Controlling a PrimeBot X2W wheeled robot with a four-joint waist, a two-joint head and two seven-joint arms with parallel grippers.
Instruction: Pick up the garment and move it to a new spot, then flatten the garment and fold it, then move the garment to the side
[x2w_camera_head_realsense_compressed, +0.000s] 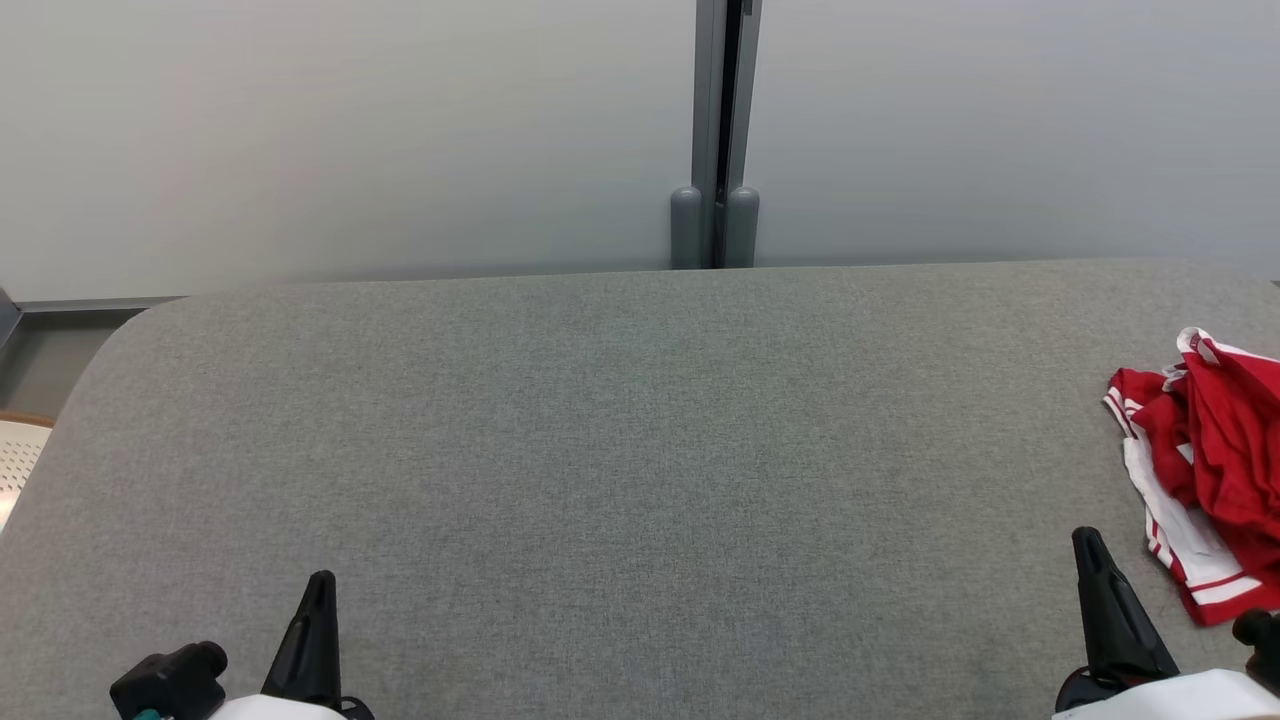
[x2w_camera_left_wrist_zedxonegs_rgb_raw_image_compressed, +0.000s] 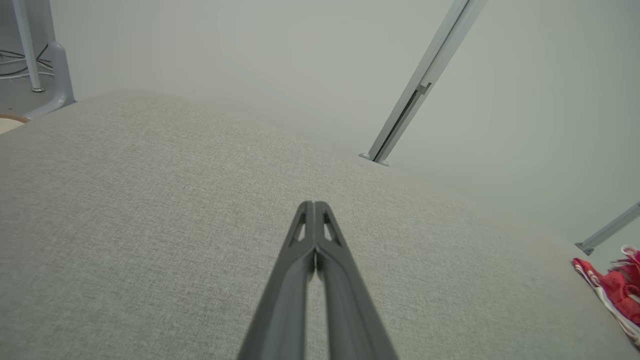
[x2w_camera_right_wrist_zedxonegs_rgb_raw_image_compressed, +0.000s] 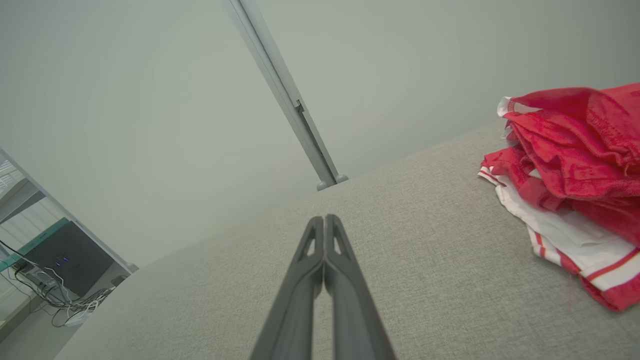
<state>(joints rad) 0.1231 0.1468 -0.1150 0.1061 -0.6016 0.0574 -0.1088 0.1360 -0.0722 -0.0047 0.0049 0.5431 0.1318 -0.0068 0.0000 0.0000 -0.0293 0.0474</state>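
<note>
Left gripper sits at 7 o'clock in the head view, over the grey fabric table. Its fingers are pressed together, clenched on nothing, tips pointing to 12.

Grey post stands at 12 o'clock, behind the table's far edge, between pale wall panels.

Right gripper is at 5 o'clock, likewise clenched and empty.

Garment is red with white striped trim, crumpled in a heap at 3 to 4 o'clock, cut off by the head view's right edge. It is near the right gripper and not touching it.
</note>
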